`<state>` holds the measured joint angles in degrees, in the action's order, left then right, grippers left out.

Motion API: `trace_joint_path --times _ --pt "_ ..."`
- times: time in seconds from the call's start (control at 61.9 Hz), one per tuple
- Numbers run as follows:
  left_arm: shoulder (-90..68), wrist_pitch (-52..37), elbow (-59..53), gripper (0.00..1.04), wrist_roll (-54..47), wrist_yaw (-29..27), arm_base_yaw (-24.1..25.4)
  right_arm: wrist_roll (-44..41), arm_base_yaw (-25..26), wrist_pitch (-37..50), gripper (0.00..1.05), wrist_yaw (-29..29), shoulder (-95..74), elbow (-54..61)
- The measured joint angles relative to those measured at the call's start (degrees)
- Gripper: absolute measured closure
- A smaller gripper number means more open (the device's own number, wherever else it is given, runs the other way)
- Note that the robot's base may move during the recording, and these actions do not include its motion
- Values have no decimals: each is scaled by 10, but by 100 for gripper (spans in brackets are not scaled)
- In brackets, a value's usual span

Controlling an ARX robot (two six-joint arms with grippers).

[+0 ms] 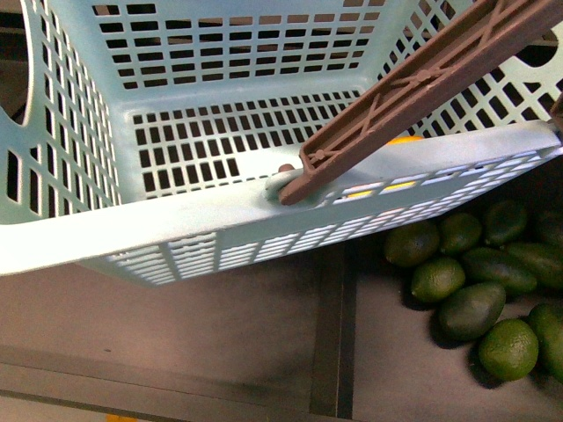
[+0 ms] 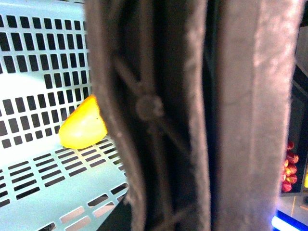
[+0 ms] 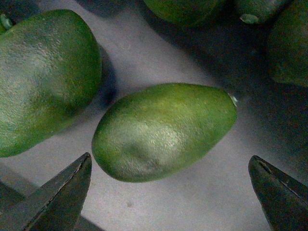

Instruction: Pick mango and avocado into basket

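The turquoise basket (image 1: 176, 215) hangs tilted and fills the upper front view, its brown handle (image 1: 422, 79) slanting up to the right. In the left wrist view the handle (image 2: 192, 115) fills the middle; my left gripper is shut on it, its fingers hidden. The yellow mango (image 2: 84, 126) lies inside the basket on the slotted floor; a sliver of it (image 1: 405, 139) shows over the rim in front. My right gripper (image 3: 171, 192) is open just above a green avocado (image 3: 163, 131), which lies on the grey surface a little beyond and between the fingertips (image 3: 67, 192).
Several more avocados (image 1: 471, 308) lie in the bin at the lower right, below the basket. Others crowd the targeted one in the right wrist view (image 3: 43, 77). A dark divider (image 1: 330, 334) separates the bins. Red fruits (image 2: 288, 168) show far off.
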<state>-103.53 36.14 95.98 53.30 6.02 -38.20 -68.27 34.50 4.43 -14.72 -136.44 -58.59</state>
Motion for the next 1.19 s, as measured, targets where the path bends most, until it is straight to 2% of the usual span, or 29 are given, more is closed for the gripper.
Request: trace_joint_path --times 0.646,1.195 --pt "0 0 0 91 1 -1 0 -25 -51 -14 9 25 -89 -80" --pt "0 0 0 91 0 -2 0 -23 -52 -31 9 34 -118 -107"
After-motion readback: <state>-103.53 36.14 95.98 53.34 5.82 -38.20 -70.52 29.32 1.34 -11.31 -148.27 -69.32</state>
